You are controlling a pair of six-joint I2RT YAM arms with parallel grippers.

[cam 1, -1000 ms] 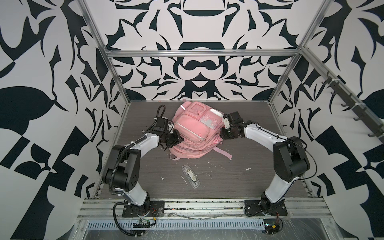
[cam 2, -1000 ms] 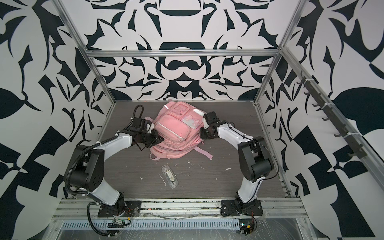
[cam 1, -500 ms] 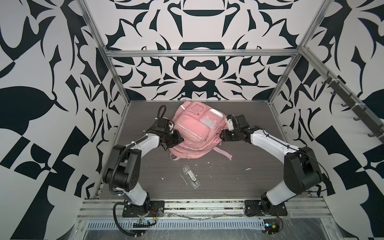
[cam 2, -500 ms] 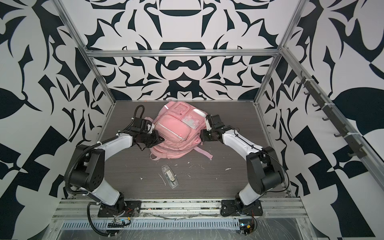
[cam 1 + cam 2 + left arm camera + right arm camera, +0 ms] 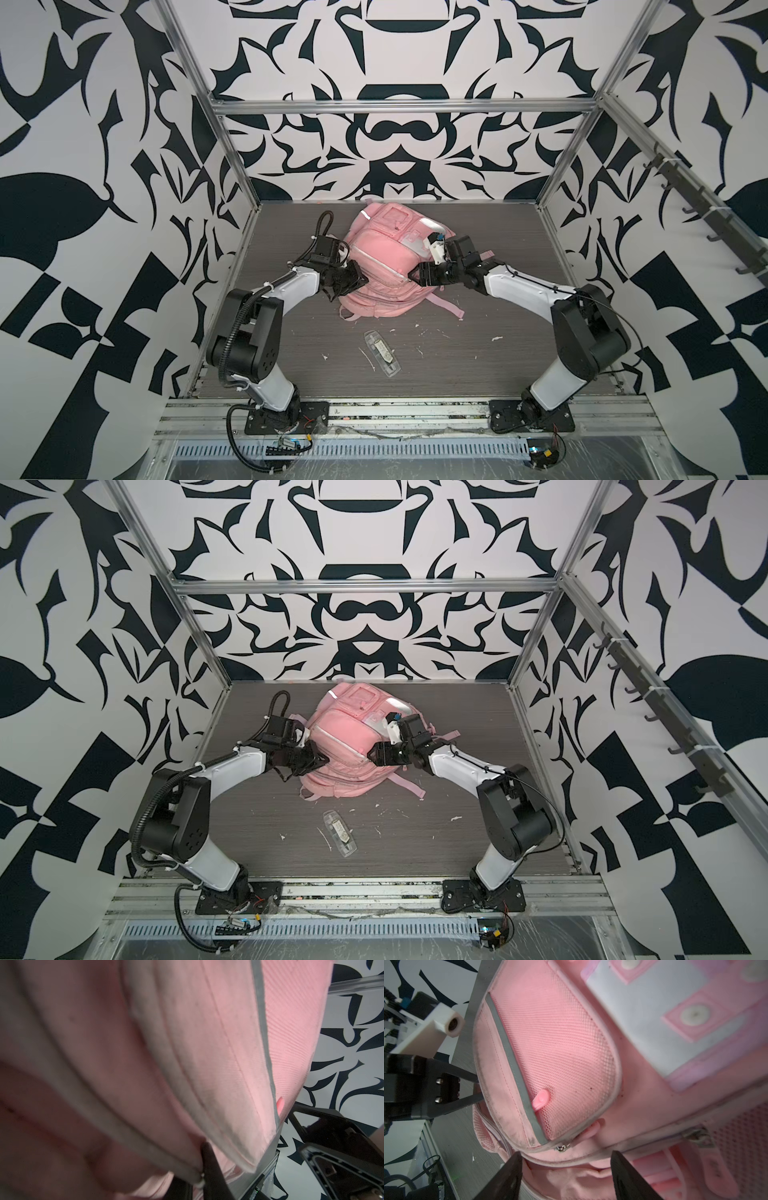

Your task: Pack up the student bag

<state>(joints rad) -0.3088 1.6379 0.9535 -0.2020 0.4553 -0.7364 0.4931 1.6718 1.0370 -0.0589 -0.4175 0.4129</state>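
At the side of the student bag [image 5: 382, 257] facing my right arm, the right claw [image 5: 565, 1153] stands open. Its two dark fingers [image 5: 508, 1176] are spread well apart and hold nothing, and a small metal zip puller [image 5: 562, 1148] sits just beyond the gap. On the opposite side, my left claw [image 5: 362, 280] is closed, pinching the bag's fabric edge. In its wrist view one finger [image 5: 209, 1167] presses against pale piping. Between the two claws bulges a mesh front pocket [image 5: 554, 1047] crossed by a silver strip [image 5: 512, 1068]. The student bag lies front-up near the far edge of the bench [image 5: 478, 365], about midway across. Toward the front edge, well apart from the bag, I see a clear plastic case [image 5: 381, 348] among scattered white scraps [image 5: 495, 338].
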